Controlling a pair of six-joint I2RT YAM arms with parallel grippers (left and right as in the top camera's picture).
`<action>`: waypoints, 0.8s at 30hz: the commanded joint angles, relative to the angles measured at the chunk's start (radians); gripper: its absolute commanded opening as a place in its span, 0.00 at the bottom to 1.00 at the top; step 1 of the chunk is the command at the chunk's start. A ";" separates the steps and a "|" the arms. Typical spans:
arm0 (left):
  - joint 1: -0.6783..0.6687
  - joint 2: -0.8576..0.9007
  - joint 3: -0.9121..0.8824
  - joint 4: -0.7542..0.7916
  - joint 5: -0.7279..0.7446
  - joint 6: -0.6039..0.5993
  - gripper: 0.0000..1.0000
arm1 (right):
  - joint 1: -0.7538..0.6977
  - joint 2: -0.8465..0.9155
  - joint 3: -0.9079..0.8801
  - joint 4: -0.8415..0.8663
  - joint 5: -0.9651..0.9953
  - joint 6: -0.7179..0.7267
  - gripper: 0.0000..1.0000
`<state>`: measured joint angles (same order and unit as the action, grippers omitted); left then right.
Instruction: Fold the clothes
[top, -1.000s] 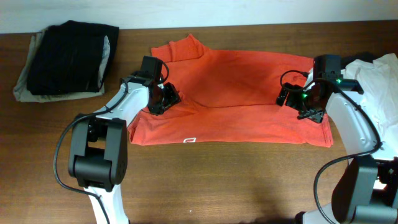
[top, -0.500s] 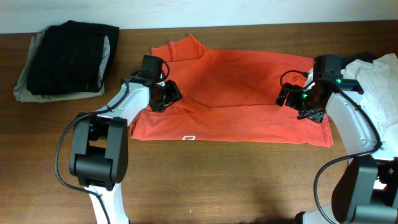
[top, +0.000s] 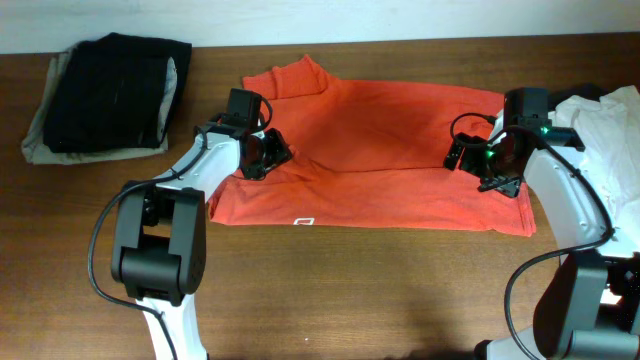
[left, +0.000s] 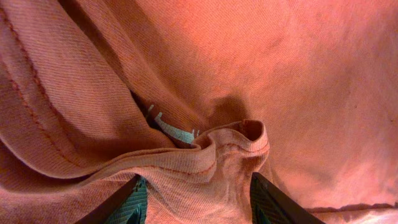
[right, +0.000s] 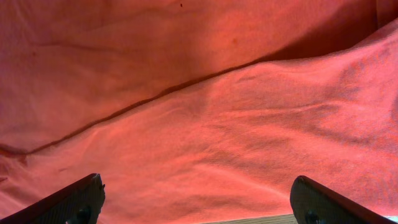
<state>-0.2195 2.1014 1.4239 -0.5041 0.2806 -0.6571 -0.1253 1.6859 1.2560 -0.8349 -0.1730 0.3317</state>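
Overhead, T-shirt: red-orange T-shirt (top: 370, 150) lies spread on the table (top: 350, 290), with one arm at each side.
Overhead, surroundings: dark folded stack (top: 110, 95) at far left; white cloth (top: 610, 110) at the right edge.
Left wrist, left gripper (left: 196, 202): released, fingers apart astride a bunched hem.
Right wrist, right gripper (right: 193, 208): released, fingers wide over flat, creased fabric.

Left pincer (left: 196, 202) is angling downward with fingers half spread; right pincer (right: 196, 202) is gaping wide, pointing downward.
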 joint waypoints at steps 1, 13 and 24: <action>0.008 0.008 -0.002 -0.001 -0.018 -0.008 0.52 | 0.007 0.006 0.010 0.000 0.017 -0.006 0.99; 0.008 -0.026 -0.002 -0.005 -0.019 -0.008 0.14 | 0.007 0.006 0.010 0.001 0.017 -0.006 0.99; 0.008 -0.029 -0.002 -0.005 -0.014 0.002 0.12 | 0.007 0.006 0.010 0.001 0.017 -0.006 0.99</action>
<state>-0.2169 2.1014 1.4239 -0.5110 0.2729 -0.6666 -0.1253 1.6859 1.2560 -0.8345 -0.1730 0.3321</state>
